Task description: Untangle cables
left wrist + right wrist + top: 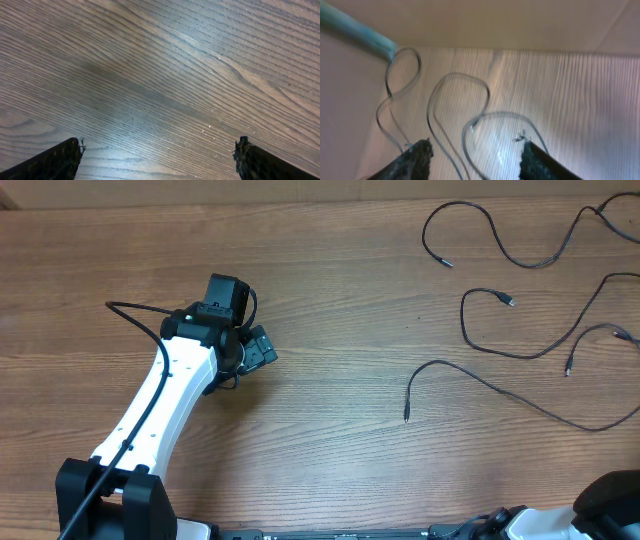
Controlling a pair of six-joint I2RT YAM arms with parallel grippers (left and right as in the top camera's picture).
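Loosely, thin black cables (464,318) sprawl in open curves, plug ends showing; both pairs of jaws stand apart.

Have cables (408,405) lying on table's (330,290) right half, toward far edge; left arm (165,395) over left half, well apart from them; loops just ahead of right gripper (475,145).

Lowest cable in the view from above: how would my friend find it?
Look at the right side of the wooden table, where thin black cables lie loose. The lowest cable lies below the others, nearest the bottom of the picture. Only its end points straight down and reaches farthest left.
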